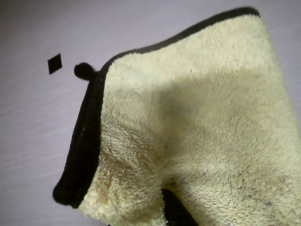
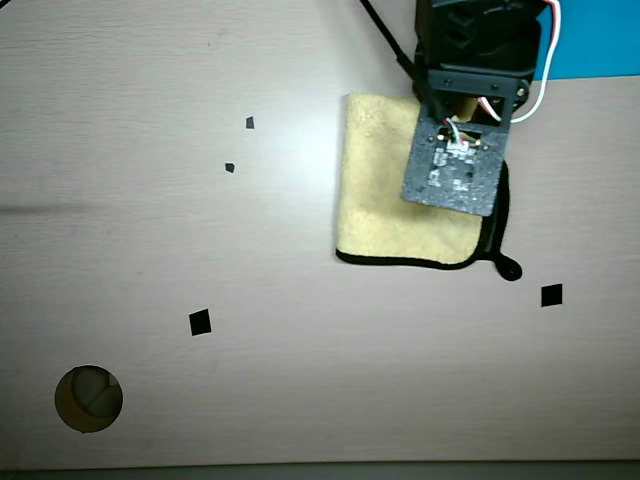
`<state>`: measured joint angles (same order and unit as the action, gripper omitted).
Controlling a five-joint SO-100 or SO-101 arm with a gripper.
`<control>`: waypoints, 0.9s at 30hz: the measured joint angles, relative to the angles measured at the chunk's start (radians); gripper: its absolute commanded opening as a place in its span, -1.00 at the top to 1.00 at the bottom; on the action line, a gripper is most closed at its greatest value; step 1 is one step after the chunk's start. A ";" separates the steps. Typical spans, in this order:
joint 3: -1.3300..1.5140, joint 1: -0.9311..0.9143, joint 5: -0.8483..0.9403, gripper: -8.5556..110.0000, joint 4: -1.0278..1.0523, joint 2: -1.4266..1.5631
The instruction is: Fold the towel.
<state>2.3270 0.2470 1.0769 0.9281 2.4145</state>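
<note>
A yellow fluffy towel [image 1: 202,127] with black trim fills most of the wrist view and rises toward the camera at the bottom. Its black hanging loop [image 1: 83,70] lies on the table. One black finger [image 1: 176,212] of my gripper [image 1: 171,207] pokes out of the pile at the bottom edge, with towel bunched around it. The other finger is hidden. In the overhead view the towel [image 2: 385,200] lies doubled over at the upper right, and the arm's wrist board [image 2: 452,165] covers its right part and the gripper.
The pale table [image 2: 300,350] carries black square marks [image 2: 200,322] [image 2: 551,295] and two smaller ones [image 2: 250,123] [image 2: 229,168]. One mark [image 1: 54,63] shows in the wrist view. A round hole [image 2: 88,398] sits at the lower left. A blue surface [image 2: 600,50] lies at the top right.
</note>
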 measured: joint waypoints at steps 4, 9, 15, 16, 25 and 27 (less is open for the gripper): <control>0.000 0.009 -0.067 0.85 0.000 -0.032; 0.035 0.009 -0.069 0.79 0.031 -0.032; 0.026 0.054 -0.132 0.67 0.175 -0.034; 0.011 0.063 -0.150 0.65 0.202 -0.041; -0.126 0.126 -0.311 0.58 0.344 -0.137; -0.138 0.126 -0.321 0.58 0.344 -0.147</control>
<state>2.1890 0.3728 0.7563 1.2717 2.2672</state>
